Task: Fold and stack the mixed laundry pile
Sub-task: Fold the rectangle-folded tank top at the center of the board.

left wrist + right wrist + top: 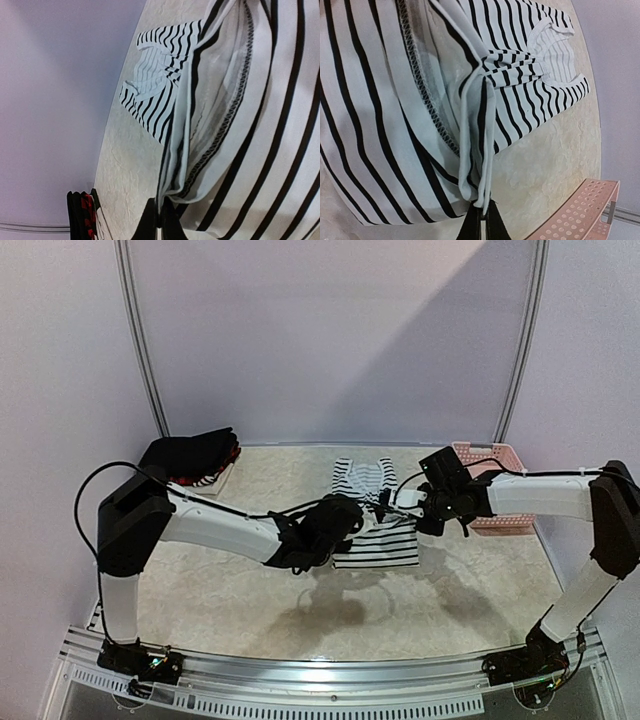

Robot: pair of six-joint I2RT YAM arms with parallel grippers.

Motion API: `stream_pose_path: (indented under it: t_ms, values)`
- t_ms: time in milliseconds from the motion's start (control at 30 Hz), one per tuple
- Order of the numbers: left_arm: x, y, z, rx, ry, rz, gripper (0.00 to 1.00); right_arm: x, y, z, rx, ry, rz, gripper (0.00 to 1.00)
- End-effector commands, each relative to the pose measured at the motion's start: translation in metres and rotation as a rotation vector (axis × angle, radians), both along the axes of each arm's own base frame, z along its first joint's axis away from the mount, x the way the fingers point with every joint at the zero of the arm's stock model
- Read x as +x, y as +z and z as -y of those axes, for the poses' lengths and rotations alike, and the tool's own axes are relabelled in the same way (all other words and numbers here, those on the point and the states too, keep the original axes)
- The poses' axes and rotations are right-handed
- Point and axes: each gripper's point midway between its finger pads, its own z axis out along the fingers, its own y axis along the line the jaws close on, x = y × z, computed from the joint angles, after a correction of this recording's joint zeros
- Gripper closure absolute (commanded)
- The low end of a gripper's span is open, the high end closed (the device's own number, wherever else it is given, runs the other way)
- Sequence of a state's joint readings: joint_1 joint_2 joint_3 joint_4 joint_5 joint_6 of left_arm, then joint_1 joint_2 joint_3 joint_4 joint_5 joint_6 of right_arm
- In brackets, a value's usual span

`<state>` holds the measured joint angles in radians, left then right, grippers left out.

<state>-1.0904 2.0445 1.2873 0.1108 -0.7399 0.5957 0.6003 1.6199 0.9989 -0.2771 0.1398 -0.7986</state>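
The black-and-white striped tank top (pixel 372 525) lies mid-table, its near part lifted and hanging between my two grippers. My left gripper (pixel 345 520) is shut on its left edge; in the left wrist view the jaws (pixel 160 220) pinch a fold of the striped cloth (pixel 260 125). My right gripper (pixel 425 512) is shut on its right edge; in the right wrist view the jaws (pixel 484 212) pinch a bunched fold of the striped cloth (pixel 375 115). A stack with a black garment (pixel 190 452) on top and a red-and-black plaid piece (pixel 232 452) showing at its side sits at far left.
A pink perforated basket (pixel 495 490) stands at the far right, just behind my right arm; its corner shows in the right wrist view (pixel 580 215). The stack's edge shows in the left wrist view (pixel 82 215). A purple wall backs the table.
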Motion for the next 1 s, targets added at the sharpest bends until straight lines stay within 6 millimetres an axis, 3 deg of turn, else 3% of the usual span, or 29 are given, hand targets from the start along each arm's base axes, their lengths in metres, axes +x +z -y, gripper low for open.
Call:
stream_pose_path:
  t_ms: [0,567,633,667,733,867,967]
  values:
    - [0.02,-0.007,-0.002,-0.024,0.032,-0.001,1.0,0.02,0.006,0.001,0.027,-0.054,0.021,1.0]
    - [0.066,-0.031,-0.008,0.009,0.103,-0.02,1.0,0.068,-0.028,-0.003,0.016,-0.122,-0.017,0.96]
    - [0.068,-0.031,-0.009,0.005,0.113,-0.021,0.86,0.073,-0.027,-0.003,0.019,-0.136,-0.008,0.9]
    - [0.069,-0.029,-0.01,0.0,0.121,-0.015,0.76,0.075,-0.027,-0.003,0.021,-0.141,-0.005,0.85]
    - [0.071,-0.022,-0.011,-0.014,0.135,0.002,0.66,0.078,-0.026,-0.002,0.023,-0.161,-0.006,0.77]
    - [0.067,0.013,-0.017,-0.064,0.164,0.04,0.57,0.072,-0.009,0.005,0.056,-0.201,-0.016,0.68]
    - [0.051,0.045,-0.025,-0.109,0.156,0.047,0.53,0.051,0.013,0.009,0.113,-0.19,-0.048,0.64]
